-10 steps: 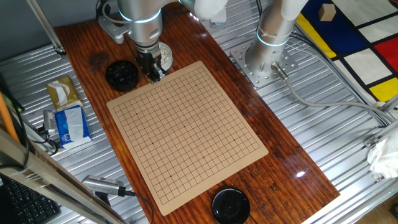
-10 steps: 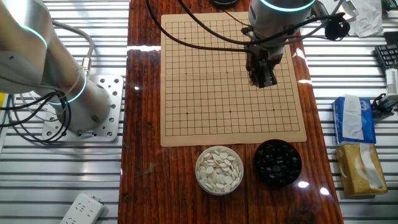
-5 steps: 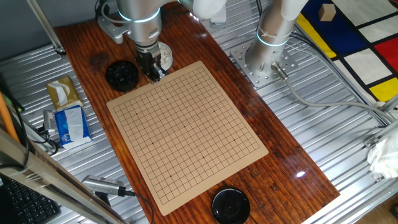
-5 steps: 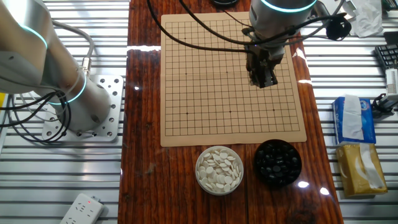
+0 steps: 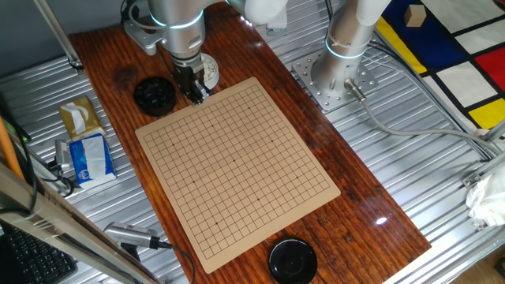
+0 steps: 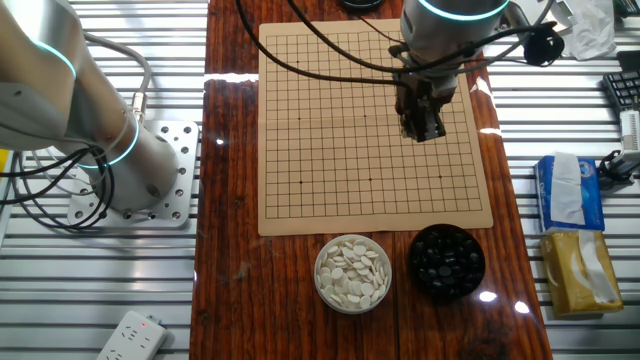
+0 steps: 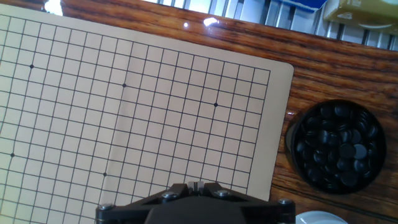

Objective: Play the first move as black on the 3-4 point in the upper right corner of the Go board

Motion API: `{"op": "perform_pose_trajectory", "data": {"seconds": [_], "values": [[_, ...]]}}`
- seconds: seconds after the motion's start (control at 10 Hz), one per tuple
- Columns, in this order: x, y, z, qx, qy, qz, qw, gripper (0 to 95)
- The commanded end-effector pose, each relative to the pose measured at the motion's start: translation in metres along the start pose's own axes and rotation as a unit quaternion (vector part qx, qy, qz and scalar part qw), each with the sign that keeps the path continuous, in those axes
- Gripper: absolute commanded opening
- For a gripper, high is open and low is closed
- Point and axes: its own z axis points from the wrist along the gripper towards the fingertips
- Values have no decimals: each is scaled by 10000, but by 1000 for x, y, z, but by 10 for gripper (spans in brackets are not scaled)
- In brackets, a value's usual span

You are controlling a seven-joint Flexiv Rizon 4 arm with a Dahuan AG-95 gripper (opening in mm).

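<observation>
No stone is seen on the Go board [image 6: 340, 120] — the move is not yet played. The gripper [image 6: 421, 128] hangs over the board's corner nearest the bowl of black stones [image 6: 447, 261]; it is closed and empty.

Robotics lab bench: ribbed aluminium frame surface [image 5: 410, 158] around a wooden table [image 6: 230, 250]; bolted robot base plate [image 6: 165, 175] left of the Go board [image 6: 340, 140]; power strip [image 6: 130, 338], keyboard [image 5: 24, 256], loose cables.

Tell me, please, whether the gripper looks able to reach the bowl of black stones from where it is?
Probably yes: the gripper hangs over the board near that corner, and the bowl of black stones sits open beside it with nothing between.
</observation>
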Motion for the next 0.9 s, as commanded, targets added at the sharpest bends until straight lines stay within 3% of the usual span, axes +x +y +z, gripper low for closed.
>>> {"op": "perform_pose_trajectory", "data": {"seconds": [0.1, 0.6, 0.9], "values": [[0, -1, 1, -5, -10, -2, 10000, 0], [9, -15, 10, -165, -82, -139, 9997, 0], [7, -41, 18, -326, -107, -215, 9992, 0]]}}
